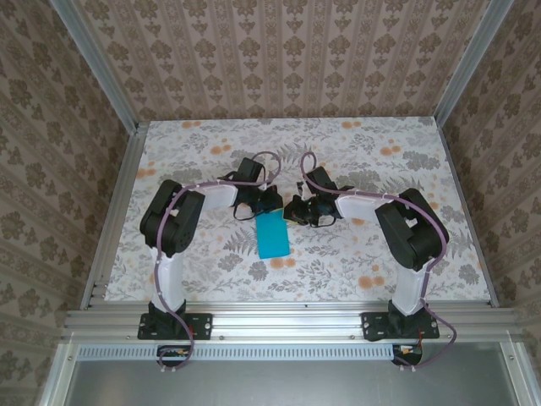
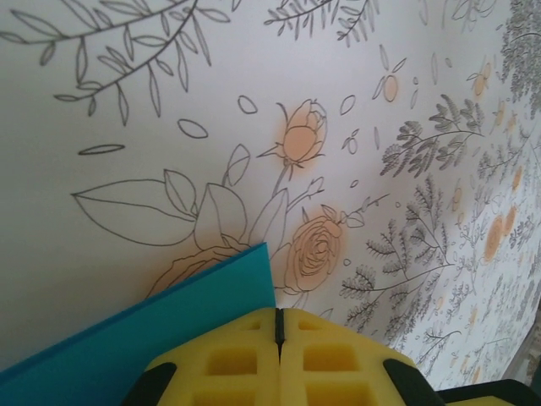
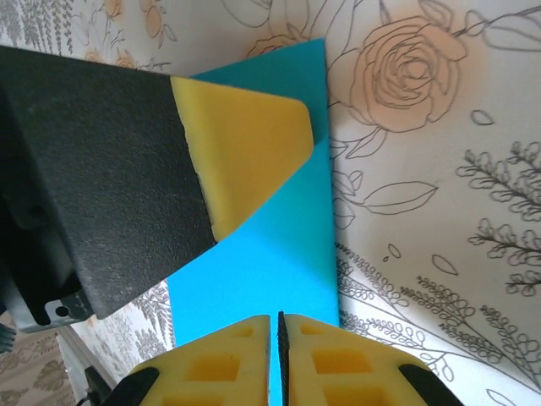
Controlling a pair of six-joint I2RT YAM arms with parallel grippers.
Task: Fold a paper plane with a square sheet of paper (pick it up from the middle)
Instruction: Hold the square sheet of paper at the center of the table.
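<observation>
Slippage is the risk: with the paper flat at mid-frame on the desk and the left pincer and right pincer both closed together over its upper end, any sideways drag could skew the fold.

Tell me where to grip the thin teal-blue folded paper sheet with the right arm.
Probably its free right long edge, coming in low from the right: the teal-blue paper sheet lies flat, with the left gripper over its far end.
</observation>
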